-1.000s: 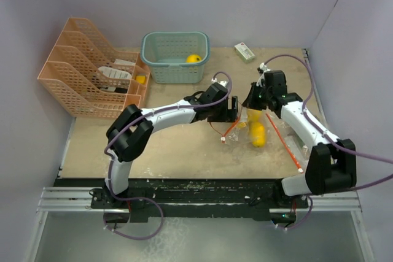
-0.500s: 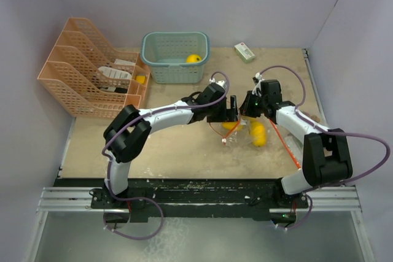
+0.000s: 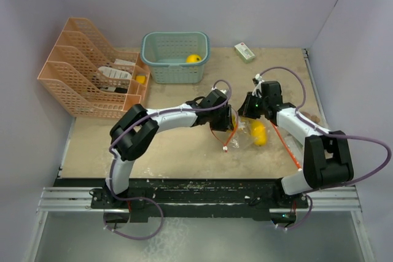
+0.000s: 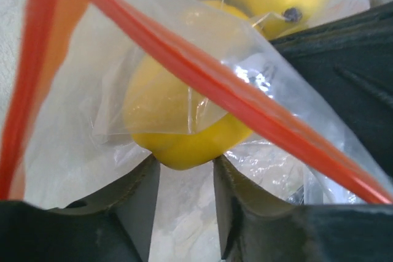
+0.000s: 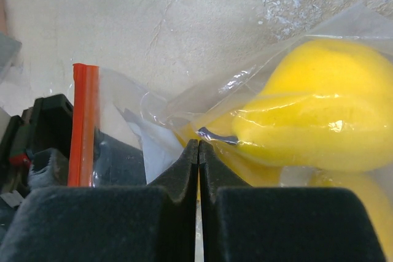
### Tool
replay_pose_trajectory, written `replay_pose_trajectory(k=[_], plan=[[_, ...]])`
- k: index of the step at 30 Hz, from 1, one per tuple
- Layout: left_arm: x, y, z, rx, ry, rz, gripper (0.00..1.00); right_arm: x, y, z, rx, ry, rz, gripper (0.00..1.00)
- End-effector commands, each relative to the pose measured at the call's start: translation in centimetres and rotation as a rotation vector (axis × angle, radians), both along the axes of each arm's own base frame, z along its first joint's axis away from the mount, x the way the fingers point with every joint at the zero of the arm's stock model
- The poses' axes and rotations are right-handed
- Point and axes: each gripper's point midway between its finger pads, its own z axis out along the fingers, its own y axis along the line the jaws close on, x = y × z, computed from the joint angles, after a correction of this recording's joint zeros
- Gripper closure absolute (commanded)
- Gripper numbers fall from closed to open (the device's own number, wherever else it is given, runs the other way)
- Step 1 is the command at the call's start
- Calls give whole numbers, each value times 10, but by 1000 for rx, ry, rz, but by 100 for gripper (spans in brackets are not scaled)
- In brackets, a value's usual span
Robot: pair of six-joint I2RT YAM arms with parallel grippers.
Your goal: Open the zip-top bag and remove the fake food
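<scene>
Two yellow fruits sit half-hidden inside the crumpled zip-top bag.

Clear zip-top bag with orange-red strip, yellow fake food, teal basket

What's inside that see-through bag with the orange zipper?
Yellow toy fruits sit inside the clear bag; at least two show through the plastic. Its crinkled, shiny folds cover the rest, so I can't tell if anything else is in there.
</scene>
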Motion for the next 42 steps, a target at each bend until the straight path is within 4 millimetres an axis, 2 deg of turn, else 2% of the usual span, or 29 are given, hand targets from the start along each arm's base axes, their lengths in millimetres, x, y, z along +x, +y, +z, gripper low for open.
replay_pose_trajectory(k=[1,3,6,11,12,14,15,17,20,22,24,27,28,29,30,32,35,37,42], plan=[[7,-13,18,-42,-34,-9,65,-30,-11,-25,-59,108,2,100],[6,-11,22,-42,-37,-18,72,-30,-12,-27,-63,110,-2,100],[4,-4,33,-32,-54,-21,76,-29,-13,-29,-71,115,-10,100],[4,20,51,6,-115,12,77,-27,-14,-25,-73,108,-12,100],[5,24,53,8,-125,23,74,-25,-15,-24,-77,105,-15,100],[7,29,56,-2,-132,35,61,-23,-19,-19,-99,96,-31,100],[8,29,56,-7,-134,38,53,-22,-23,-16,-118,90,-52,100],[9,27,56,-7,-132,37,44,-19,-35,-5,-158,56,-111,100],[10,24,53,-17,-124,32,31,-15,-50,15,-217,10,-176,100],[10,22,50,-21,-118,30,27,-16,-56,24,-233,-7,-203,100],[10,19,49,-28,-116,26,26,-19,-60,32,-237,-29,-226,91],[10,18,48,-30,-113,23,25,-22,-66,40,-247,-58,-259,66],[11,18,48,-33,-113,23,25,-25,-68,40,-252,-51,-262,62],[11,17,49,-35,-115,20,25,-26,-68,41,-254,-47,-263,62],[11,17,50,-36,-115,18,25,-27,-68,41,-251,-44,-262,65],[11,15,51,-41,-118,16,25,-30,-68,36,-250,-30,-262,80],[12,12,51,-48,-113,10,25,-33,-67,19,-258,20,-257,96],[12,8,51,-57,-111,2,25,-33,-66,4,-260,53,-253,100],[11,2,47,-54,-105,-10,25,-23,-52,-21,-227,104,-205,100]])
